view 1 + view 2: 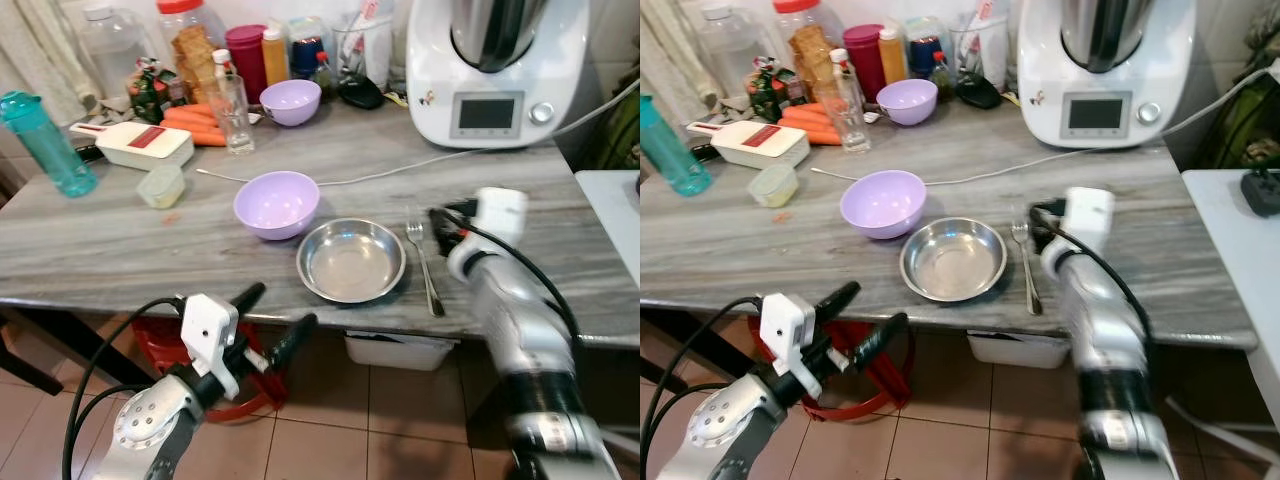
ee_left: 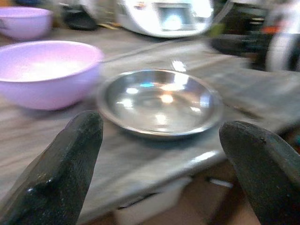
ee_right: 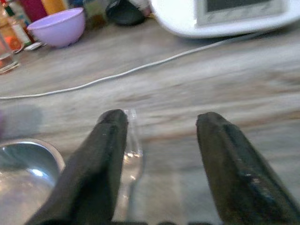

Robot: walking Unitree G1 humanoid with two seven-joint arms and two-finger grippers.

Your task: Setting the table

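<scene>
A steel bowl [image 1: 351, 260] sits near the front edge of the grey table [image 1: 120, 250]. A fork [image 1: 424, 262] lies just to its right, tines pointing away from me. A purple bowl [image 1: 277, 204] stands behind the steel bowl on its left, and a second purple bowl [image 1: 290, 101] stands at the back. My right gripper [image 3: 161, 117] hovers low just to the right of the fork's tines [image 3: 131, 154], open and holding nothing. My left gripper [image 1: 280, 312] is open and empty just in front of the table's front edge. It points toward the steel bowl [image 2: 159, 101].
A white kitchen machine [image 1: 495, 65] stands at the back right, and its cable [image 1: 400, 172] runs across the table. A teal bottle [image 1: 45, 145], slicer [image 1: 145, 143], glass [image 1: 235, 115], carrots [image 1: 195, 125] and jars crowd the back left. A red stool [image 1: 250, 395] sits under the table.
</scene>
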